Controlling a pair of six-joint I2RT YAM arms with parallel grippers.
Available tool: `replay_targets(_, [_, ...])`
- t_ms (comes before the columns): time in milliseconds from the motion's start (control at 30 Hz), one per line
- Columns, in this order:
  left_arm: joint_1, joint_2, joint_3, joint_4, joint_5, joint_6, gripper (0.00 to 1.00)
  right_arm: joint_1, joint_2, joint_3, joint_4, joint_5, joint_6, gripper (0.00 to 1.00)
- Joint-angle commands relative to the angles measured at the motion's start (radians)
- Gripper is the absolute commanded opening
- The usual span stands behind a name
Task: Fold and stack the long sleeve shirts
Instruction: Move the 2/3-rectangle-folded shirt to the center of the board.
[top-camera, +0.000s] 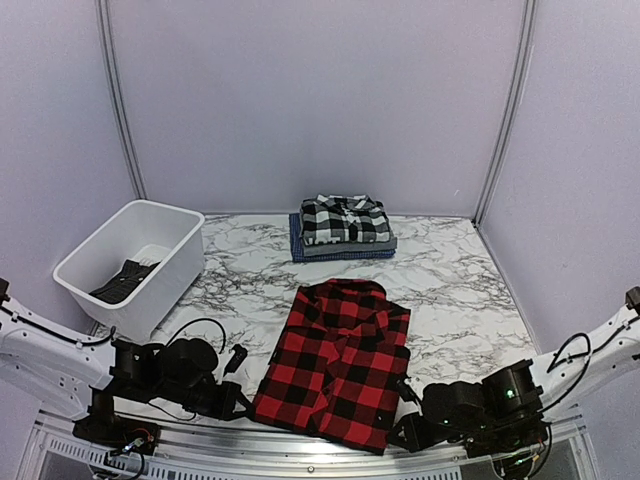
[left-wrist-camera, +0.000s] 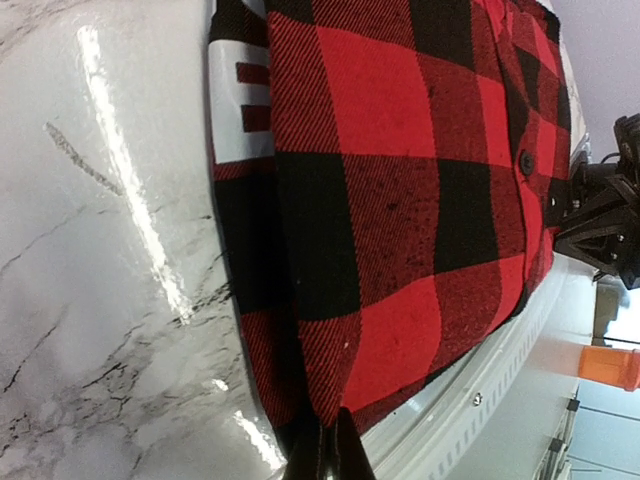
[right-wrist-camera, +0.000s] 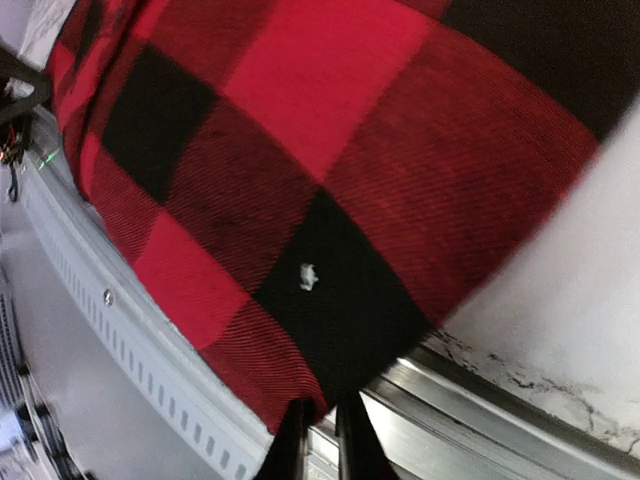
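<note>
Top external shows you the red-and-black check shirt (top-camera: 338, 365) at near centre, long axis near-to-far; left gripper (top-camera: 243, 404) and right gripper (top-camera: 407, 431) each pinch a near hem corner.

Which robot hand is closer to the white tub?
Left. The left gripper pinches the near-left corner of the red checked shirt, not far from the white tub. The right gripper pinches the near-right corner, the whole shirt farther away.

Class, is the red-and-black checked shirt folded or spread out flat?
Folded: the red-and-black shirt lies as a compact rectangle, collar showing, no sleeves sticking out.
</note>
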Motion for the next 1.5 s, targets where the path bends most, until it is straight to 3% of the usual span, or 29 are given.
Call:
replay_targets(0, [0.002, 0.029, 0.018, -0.08, -0.015, 0.005, 0.02, 0.012, 0.056, 0.11, -0.141, 0.015, -0.005, 0.24])
replay_targets(133, [0.004, -0.027, 0.08, -0.222, -0.071, 0.018, 0.24, 0.011, -0.045, 0.25, -0.468, 0.141, 0.057, 0.46])
replay_targets(200, [0.017, -0.067, 0.13, -0.29, -0.102, 0.041, 0.36, -0.009, -0.133, 0.338, -0.598, 0.228, 0.078, 0.51])
replay_targets(300, [0.066, -0.094, 0.206, -0.356, -0.106, 0.094, 0.4, -0.128, -0.225, 0.404, -0.61, 0.308, -0.017, 0.54])
replay_targets(433, [0.152, -0.014, 0.331, -0.352, -0.055, 0.194, 0.38, -0.408, -0.193, 0.406, -0.398, 0.158, -0.242, 0.51])
replay_targets(600, [0.176, 0.223, 0.554, -0.32, 0.014, 0.292, 0.32, -0.63, 0.055, 0.37, -0.111, -0.097, -0.391, 0.45])
replay_targets(767, [0.208, 0.438, 0.679, -0.23, 0.066, 0.305, 0.25, -0.736, 0.267, 0.395, 0.024, -0.193, -0.44, 0.45])
replay_targets(933, [0.275, 0.599, 0.69, -0.112, 0.077, 0.239, 0.2, -0.82, 0.416, 0.365, 0.116, -0.26, -0.451, 0.44])
replay_targets(1233, [0.333, 0.725, 0.687, -0.029, 0.027, 0.161, 0.21, -0.928, 0.591, 0.366, 0.158, -0.269, -0.537, 0.44])
replay_targets(1467, [0.363, 0.76, 0.699, 0.016, -0.032, 0.096, 0.2, -0.996, 0.774, 0.561, 0.092, -0.218, -0.681, 0.44])
